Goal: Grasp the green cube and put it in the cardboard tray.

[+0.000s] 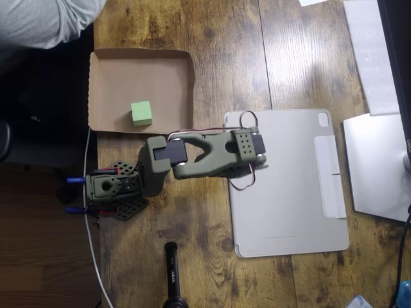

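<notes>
The green cube (141, 113) lies inside the cardboard tray (109, 77) at the upper left, near the tray's lower rim, with nothing touching it. My olive-green arm is folded over the table just below the tray. Its gripper head (153, 171) hangs a short way below and right of the cube, outside the tray's rim. From above the fingers are hidden under the gripper body, so I cannot tell whether they are open or shut. Nothing shows in the gripper.
A flat grey tablet cover (289, 186) lies right of the arm. White devices and papers (376, 160) line the right edge. A black cylinder (172, 276) stands at the bottom. A white cable (94, 250) follows the table's left edge. A person's grey sleeve (45, 19) is at top left.
</notes>
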Robot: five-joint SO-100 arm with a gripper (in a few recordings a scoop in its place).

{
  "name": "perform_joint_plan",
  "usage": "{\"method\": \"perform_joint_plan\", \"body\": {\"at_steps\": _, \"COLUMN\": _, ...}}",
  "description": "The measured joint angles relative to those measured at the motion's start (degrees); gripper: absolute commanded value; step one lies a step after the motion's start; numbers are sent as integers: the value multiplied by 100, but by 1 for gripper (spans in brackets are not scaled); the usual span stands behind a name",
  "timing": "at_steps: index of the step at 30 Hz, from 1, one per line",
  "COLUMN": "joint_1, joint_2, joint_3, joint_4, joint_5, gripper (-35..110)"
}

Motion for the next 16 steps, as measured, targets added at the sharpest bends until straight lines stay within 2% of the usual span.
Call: {"method": "perform_joint_plan", "body": {"at_steps": 16, "joint_1": 141, "joint_2": 26, "joint_3": 35, "joint_4": 0, "joint_5": -70, "gripper": 0}}
